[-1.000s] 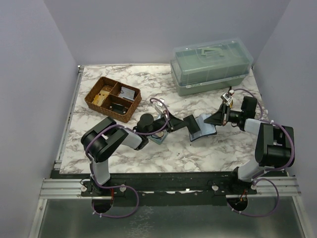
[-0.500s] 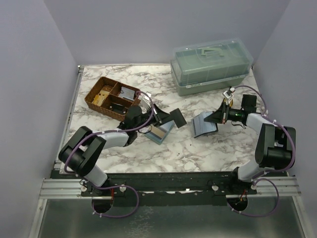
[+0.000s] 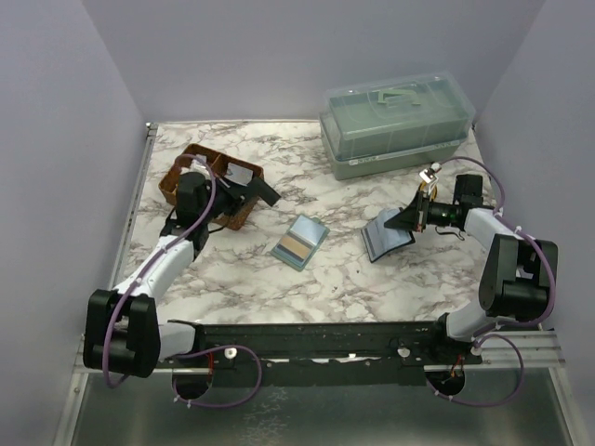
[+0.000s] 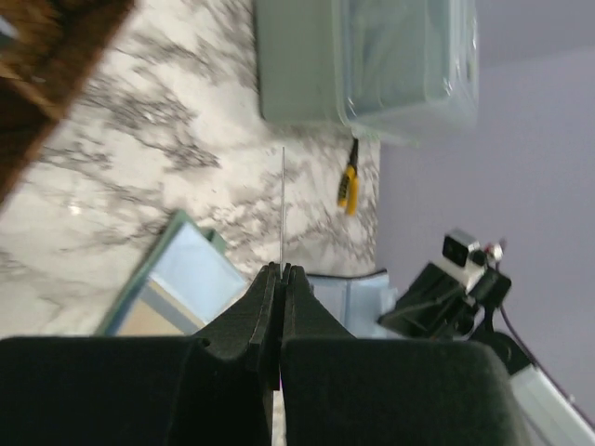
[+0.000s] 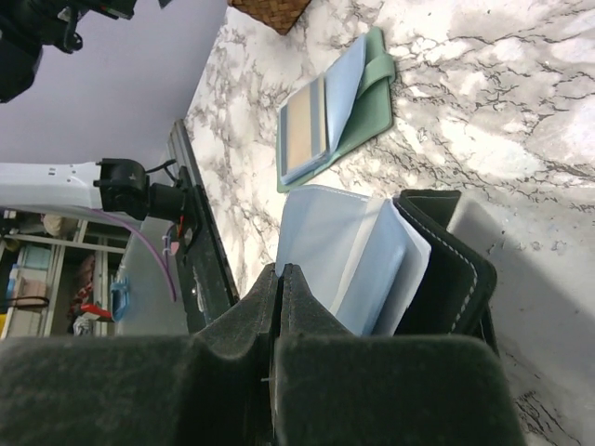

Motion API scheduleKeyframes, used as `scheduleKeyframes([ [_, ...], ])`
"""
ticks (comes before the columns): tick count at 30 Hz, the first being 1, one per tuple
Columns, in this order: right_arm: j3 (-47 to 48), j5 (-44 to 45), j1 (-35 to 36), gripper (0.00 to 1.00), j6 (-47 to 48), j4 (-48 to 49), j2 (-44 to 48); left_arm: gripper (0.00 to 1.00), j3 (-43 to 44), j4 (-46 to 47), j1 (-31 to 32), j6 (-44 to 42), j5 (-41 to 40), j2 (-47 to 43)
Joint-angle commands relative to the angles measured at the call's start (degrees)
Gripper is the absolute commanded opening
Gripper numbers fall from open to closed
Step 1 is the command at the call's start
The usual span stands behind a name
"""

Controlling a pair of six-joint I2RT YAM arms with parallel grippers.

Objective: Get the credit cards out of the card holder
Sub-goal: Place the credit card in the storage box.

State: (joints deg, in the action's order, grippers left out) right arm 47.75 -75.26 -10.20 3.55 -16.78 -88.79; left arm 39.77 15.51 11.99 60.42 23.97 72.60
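The black card holder is held open above the right of the table, with pale blue-grey credit cards standing in it. My right gripper is shut on its near edge, and the jaws are pressed together beside the pale leaf. My left gripper is over the wicker tray's right corner. It is shut on one thin card, which looks dark from above and shows edge-on in the left wrist view. The holder also shows in the left wrist view.
A brown wicker divided tray stands at the back left. Two stacked clear lidded boxes stand at the back right. A green sleeve with pale blue and tan cards lies mid-table. A small yellow-and-black item lies near the box.
My left arm has swung from the table's middle to the back left, carrying the card away from the holder to the wicker tray. My right gripper has kept its hold on the holder.
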Motion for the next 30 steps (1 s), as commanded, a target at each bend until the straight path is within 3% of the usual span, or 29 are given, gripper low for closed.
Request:
scheduleKeyframes([
  [1, 2.47, 1.40, 0.09, 0.00, 3.96, -3.92, 1.17, 0.00, 2.94, -15.07, -4.20, -0.70, -10.37, -3.57],
  [7, 2.78, 1.40, 0.15, 0.00, 4.62, -4.66, 1.35, 0.00, 3.01, -17.16, -8.67, 1.25, -15.10, -2.88],
  [15, 2.88, 1.50, 0.11, 0.00, 4.80, -4.85, 0.91, 0.00, 2.00, -11.94, -14.27, 3.06, -19.34, 0.34],
  [30, 2.88, 1.52, 0.11, 0.00, 4.45, -4.50, 0.47, 0.00, 5.06, -4.77, -16.56, 4.47, -15.05, 13.25],
])
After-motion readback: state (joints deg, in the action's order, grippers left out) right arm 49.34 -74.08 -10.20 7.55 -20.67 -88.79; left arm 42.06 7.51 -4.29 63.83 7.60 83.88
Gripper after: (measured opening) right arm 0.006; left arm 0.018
